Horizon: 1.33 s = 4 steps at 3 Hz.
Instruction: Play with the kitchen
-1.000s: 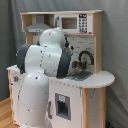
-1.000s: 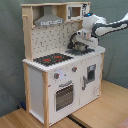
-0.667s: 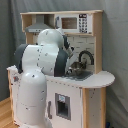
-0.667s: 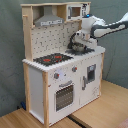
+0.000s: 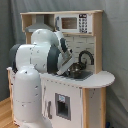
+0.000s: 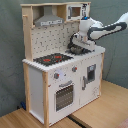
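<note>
Item: large white and light-wood toy kitchen (image 6: 60,75), standing on the wood floor, directly under the pincer (image 6: 76,48). Pincer low over the grey sink (image 5: 80,74); whether its fingers are apart or hold anything cannot be told. Advised: probe the basin slowly, vertically. Obstructions: curved black tap (image 5: 86,56) just behind; dotted backboard (image 6: 50,40) beyond; red-ringed black hob (image 6: 52,59) alongside.

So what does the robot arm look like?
The arm is made of big, rounded, glossy white segments, like smooth shells, with dark grey or black bands at the joints. In the second exterior view it looks slimmer, a white tube with a dark joint, ending in a pale gripper above the kitchen sink. No cables or markings can be made out.
</note>
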Motion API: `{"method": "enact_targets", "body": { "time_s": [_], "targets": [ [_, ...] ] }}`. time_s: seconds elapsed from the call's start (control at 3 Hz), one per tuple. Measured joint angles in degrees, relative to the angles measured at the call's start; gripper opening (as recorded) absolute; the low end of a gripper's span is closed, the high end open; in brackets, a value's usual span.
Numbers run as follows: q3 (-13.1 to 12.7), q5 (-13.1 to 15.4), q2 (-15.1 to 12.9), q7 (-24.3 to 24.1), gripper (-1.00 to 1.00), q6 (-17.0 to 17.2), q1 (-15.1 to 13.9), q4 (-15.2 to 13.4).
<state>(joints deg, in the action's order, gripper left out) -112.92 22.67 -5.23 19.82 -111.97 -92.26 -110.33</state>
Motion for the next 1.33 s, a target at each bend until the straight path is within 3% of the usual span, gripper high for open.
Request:
{"method": "enact_targets", "body": {
  "time_s": [1.0,1.33],
  "targets": [
    [0.61,-13.64,9.94,2.85,-1.00,-0.19,-0.13,1.35],
    [0.57,-14.51,10.36,2.85,-1.00,-0.51,-0.13,1.40]
  ]
}}
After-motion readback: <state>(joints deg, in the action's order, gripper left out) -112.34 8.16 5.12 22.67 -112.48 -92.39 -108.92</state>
